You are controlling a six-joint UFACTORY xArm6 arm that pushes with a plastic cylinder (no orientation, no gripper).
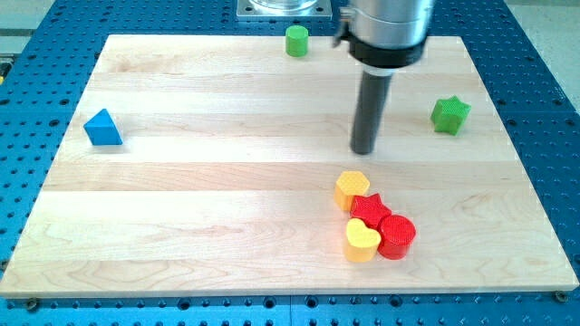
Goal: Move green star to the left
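The green star [449,114] lies near the view's right edge of the wooden board [199,208], in its upper half. My tip [363,150] rests on the board to the left of the star and a little lower, about a hand's width away and not touching it. The rod rises from the tip to the arm's dark and grey body at the view's top.
A green cylinder [296,41] stands at the board's top edge. A blue triangular block [102,129] lies at the view's left. Below my tip sits a cluster: yellow hexagon [352,190], red star [371,211], yellow heart [362,241], red cylinder [397,236].
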